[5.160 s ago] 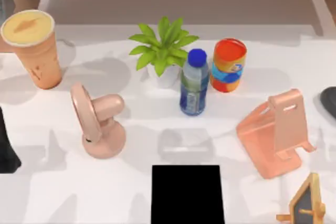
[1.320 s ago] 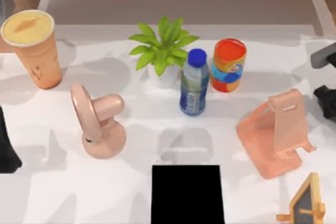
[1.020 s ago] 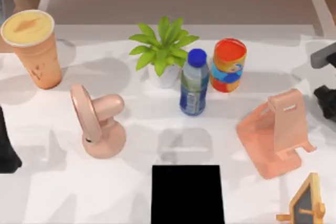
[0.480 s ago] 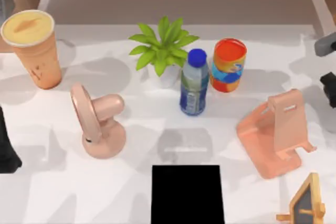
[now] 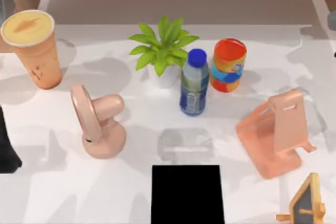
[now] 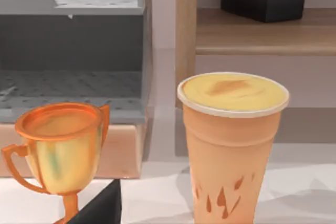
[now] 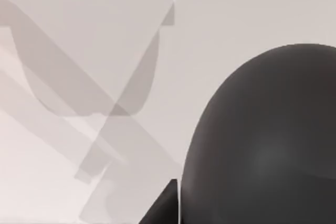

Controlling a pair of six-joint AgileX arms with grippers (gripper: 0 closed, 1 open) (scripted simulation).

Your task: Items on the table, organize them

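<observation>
**Mouse close under right gripper at table's 3 o'clock edge**

Rounded dark grey computer mouse point(image 7: 262, 145) sits right against the right gripper point(image 7: 167, 204), above the large flat white tabletop point(image 5: 147, 124); whether it is clamped I cannot tell, nor which way its long axis runs. Tall orange cup with a yellow top point(image 5: 32, 45) stands upright at 10 o'clock, nearer the parked left gripper point(image 5: 6, 148) at 9 o'clock, whose grip I cannot tell either.

A matte black, angular slab of the left arm point(image 5: 6, 148) shows at the top view's left edge, a grey rounded piece of the right arm point(image 5: 332, 20) at its right edge, both plain and unmarked.
</observation>
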